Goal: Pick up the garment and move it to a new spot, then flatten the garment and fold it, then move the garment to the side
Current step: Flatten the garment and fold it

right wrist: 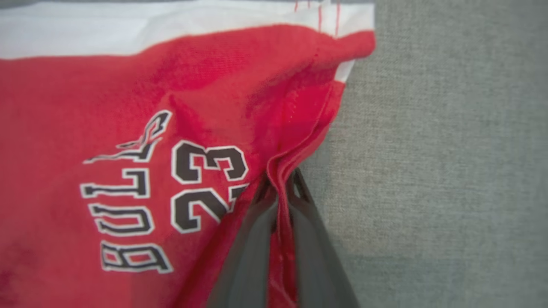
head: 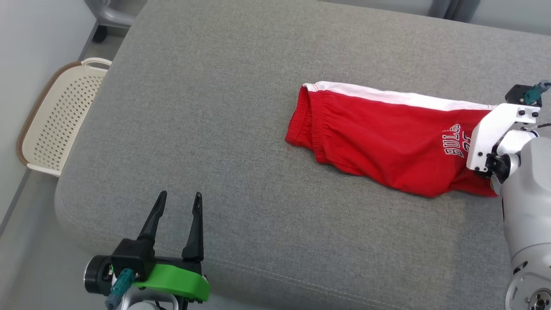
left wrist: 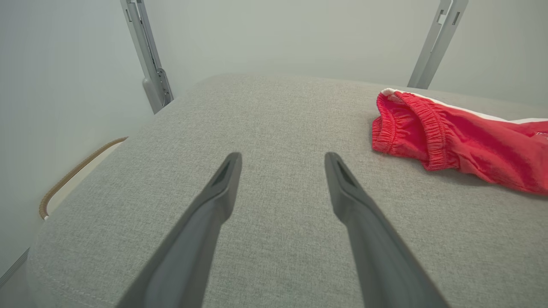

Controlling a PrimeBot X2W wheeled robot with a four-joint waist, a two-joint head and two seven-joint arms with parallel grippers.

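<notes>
The garment (head: 379, 133) is a pair of red shorts with a white side stripe and printed lettering, lying stretched across the right half of the grey cushion (head: 215, 129). Its elastic waistband (left wrist: 411, 128) points left. My right gripper (right wrist: 280, 184) is shut on a bunched fold of the garment's (right wrist: 128, 128) hem at its right end; in the head view its fingers are hidden behind the white wrist bracket (head: 495, 137). My left gripper (head: 178, 202) hovers open over the cushion's front left, well apart from the garment, with nothing between its fingers (left wrist: 222, 179).
A cream perforated basket (head: 60, 116) with a brown rim stands on the floor left of the cushion. Grey metal frame legs (left wrist: 147, 55) rise behind the cushion against the wall. Bare cushion stretches between my left gripper and the waistband.
</notes>
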